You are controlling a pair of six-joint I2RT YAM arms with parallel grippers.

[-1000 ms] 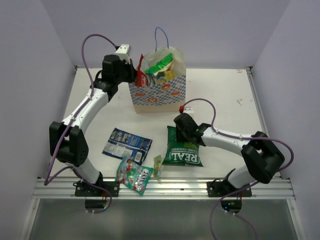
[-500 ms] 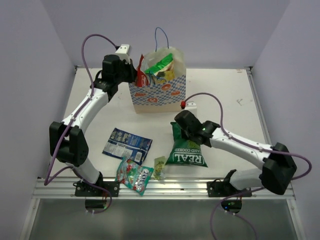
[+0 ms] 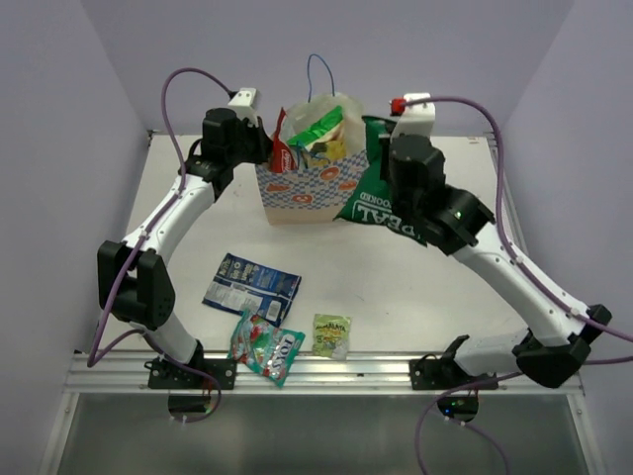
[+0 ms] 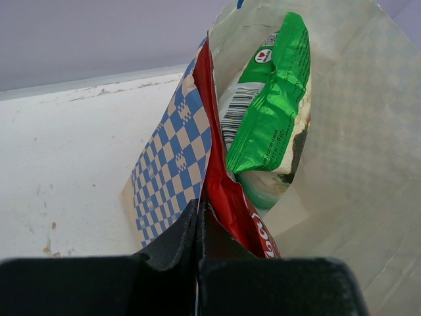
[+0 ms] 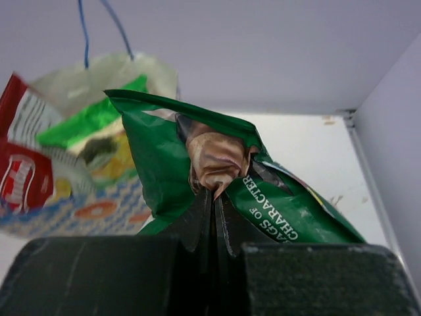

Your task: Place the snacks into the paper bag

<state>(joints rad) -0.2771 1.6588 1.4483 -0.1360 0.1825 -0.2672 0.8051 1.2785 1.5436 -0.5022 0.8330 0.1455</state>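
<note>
The paper bag (image 3: pixel 315 186) stands at the back of the table. The red-yellow packet (image 3: pixel 281 148) and the green-white packet (image 3: pixel 318 127) stick out of its top. My left gripper (image 3: pixel 264 149) is shut on the bag's left rim (image 4: pixel 177 145), right beside the red packet (image 4: pixel 231 197); the green-white packet (image 4: pixel 271 112) is inside. My right gripper (image 3: pixel 384 148) is shut on the top edge of the dark green "REAL" bag (image 3: pixel 384 206) and holds it in the air near the bag's right side. It also shows in the right wrist view (image 5: pixel 197 158). The dark blue packet (image 3: pixel 251 282), the candy packet (image 3: pixel 265 348) and the sachet (image 3: pixel 331 334) lie at the front.
White walls close in the table on the left, back and right. A metal rail (image 3: pixel 326 371) runs along the near edge by the arm bases. The bag's blue string handle (image 3: pixel 318 74) stands up above its mouth.
My right arm lifted the "REAL" bag off the front of the table and carried it up and back to the paper bag's right side. The sachet now lies uncovered. The left arm held still.
</note>
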